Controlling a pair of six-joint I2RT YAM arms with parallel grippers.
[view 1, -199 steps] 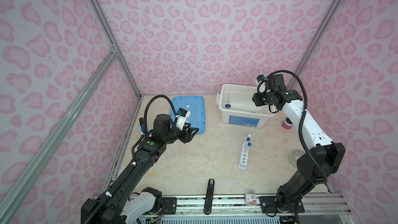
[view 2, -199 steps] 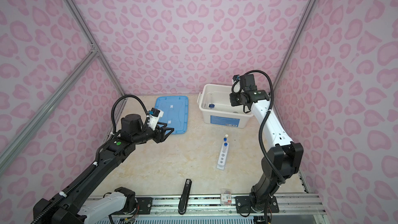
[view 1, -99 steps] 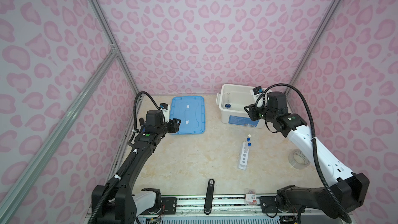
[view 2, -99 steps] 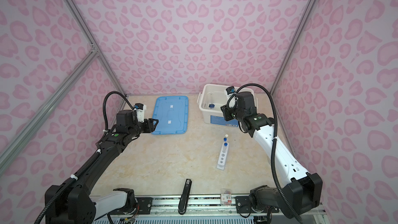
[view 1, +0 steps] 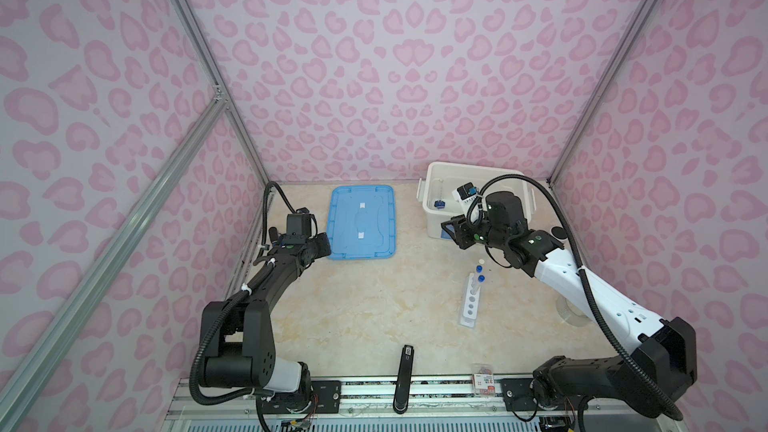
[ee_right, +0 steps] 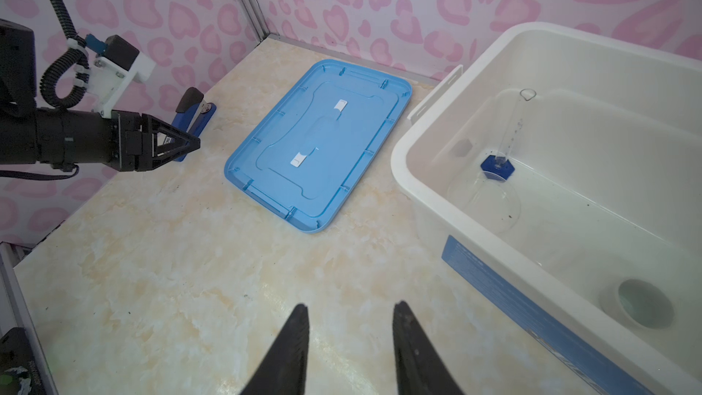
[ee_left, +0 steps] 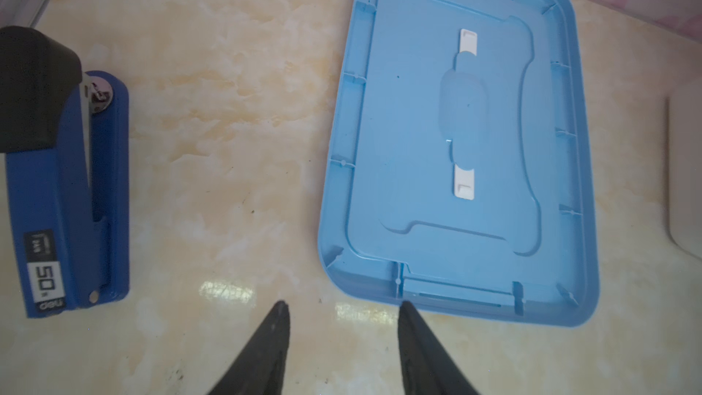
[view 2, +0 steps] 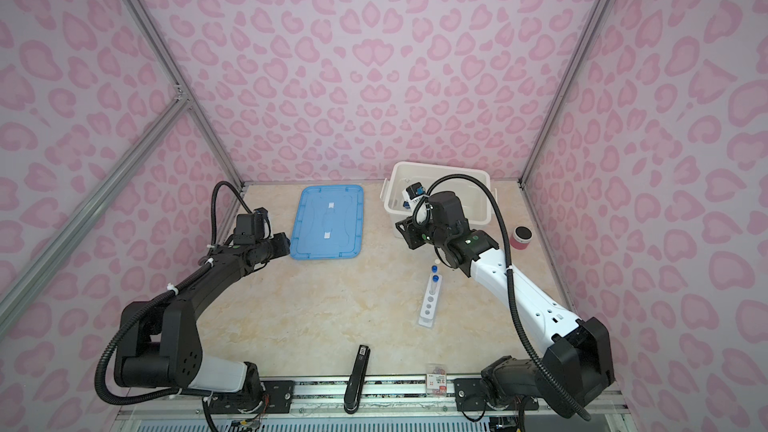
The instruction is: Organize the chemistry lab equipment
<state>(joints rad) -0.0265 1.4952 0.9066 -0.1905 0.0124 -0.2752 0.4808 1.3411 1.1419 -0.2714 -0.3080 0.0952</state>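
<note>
Glassware is partly put away: a small blue-based cylinder (ee_right: 497, 164) and a clear glass vessel (ee_right: 490, 203) sit inside the white bin (ee_right: 398, 148), just beside the right gripper (ee_right: 347, 305). A second ago that gripper hung over the bin; it has now drawn back and down to the bin's outer corner, with its jaws partly apart and nothing between them. That suggests a drop-off is finished and this arm is free for the next piece. Behind it, toward its arm's base, wait the white rack (view 1: 470, 309), the blue-capped test tubes (view 1: 480, 280) and a tiny pale cup (view 1: 481, 261). The left gripper (ee_left: 342, 303) has retreated from above the blue lid (ee_left: 418, 127). It is half open, narrowing and empty, with the lid's corner at one fingertip and a stapler (ee_left: 68, 191) off to the other side.
</note>
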